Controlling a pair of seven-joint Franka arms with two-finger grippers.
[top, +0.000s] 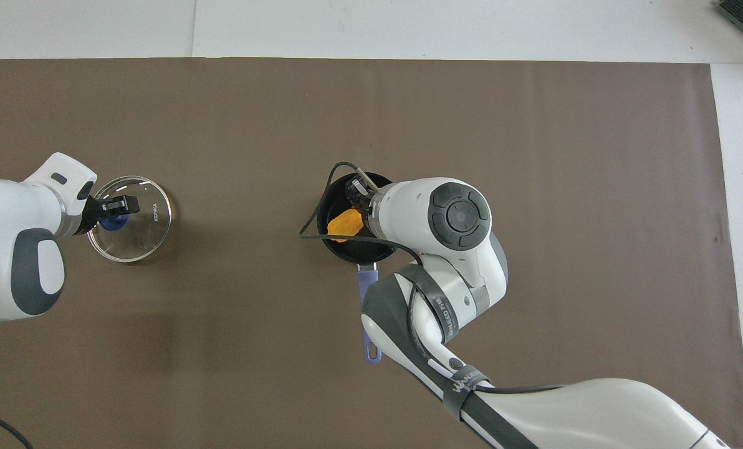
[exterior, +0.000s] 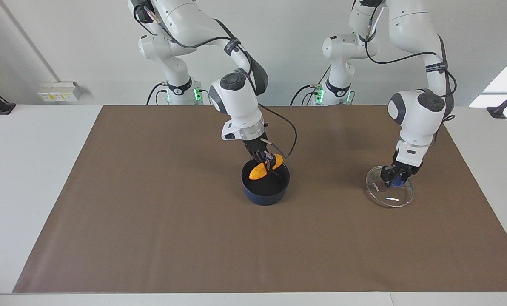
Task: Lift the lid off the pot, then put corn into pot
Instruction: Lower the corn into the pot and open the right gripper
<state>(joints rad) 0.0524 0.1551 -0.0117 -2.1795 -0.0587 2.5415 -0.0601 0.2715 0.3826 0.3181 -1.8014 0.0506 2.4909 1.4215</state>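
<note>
The dark blue pot [exterior: 265,187] [top: 334,209] stands mid-table, its purple handle [top: 369,312] pointing toward the robots. My right gripper [exterior: 267,163] [top: 358,196] is shut on the yellow-orange corn [exterior: 263,169] [top: 344,224], holding it tilted just over the pot's open mouth. Toward the left arm's end of the table, the clear glass lid [exterior: 390,189] [top: 131,218] rests low on the brown mat. My left gripper [exterior: 396,176] [top: 113,209] is shut on the lid's blue knob [exterior: 396,182] [top: 111,219].
A brown mat [exterior: 151,212] [top: 533,156] covers most of the white table [exterior: 32,170]. A cable [top: 321,212] from the right wrist loops over the pot's rim. A socket strip [exterior: 60,91] sits against the wall at the right arm's end.
</note>
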